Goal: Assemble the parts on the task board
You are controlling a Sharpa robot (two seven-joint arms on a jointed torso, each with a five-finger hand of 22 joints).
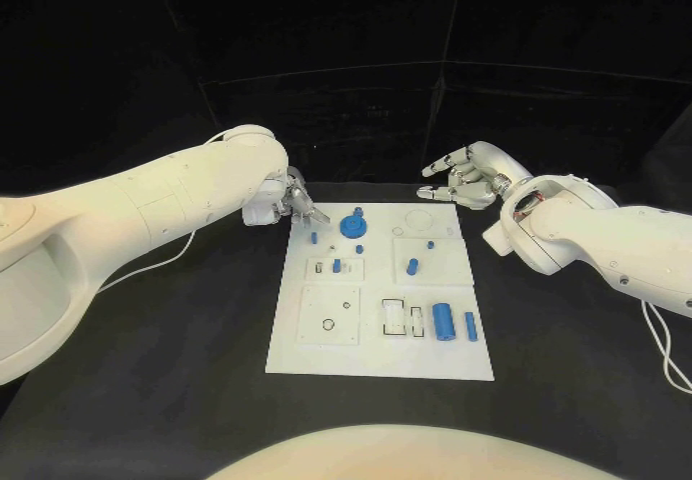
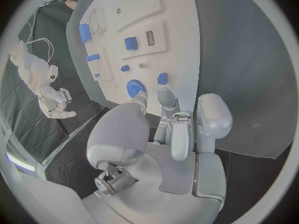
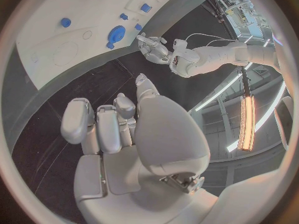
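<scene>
The white task board [image 1: 382, 290] lies in the middle of the black table. On its far part stand a round blue gear-like part [image 1: 353, 228] and a small blue piece [image 1: 315, 238]. Further small blue parts [image 1: 413, 267] stand mid-board, and a blue cylinder [image 1: 444, 322] and a blue bar [image 1: 470, 325] lie at the near right. My left hand [image 1: 296, 205] hovers at the board's far left corner, fingers apart and holding nothing; its fingertips [image 2: 165, 97] point at the small blue block left of the gear. My right hand [image 1: 464, 178] hangs beyond the far right corner, fingers spread and empty [image 3: 118, 129].
Black table surrounds the board [image 2: 181, 50] on all sides. A thin white cable [image 1: 152, 262] runs along the table by my left arm. Several empty recesses and outlines mark the board's near left part [image 1: 332, 320].
</scene>
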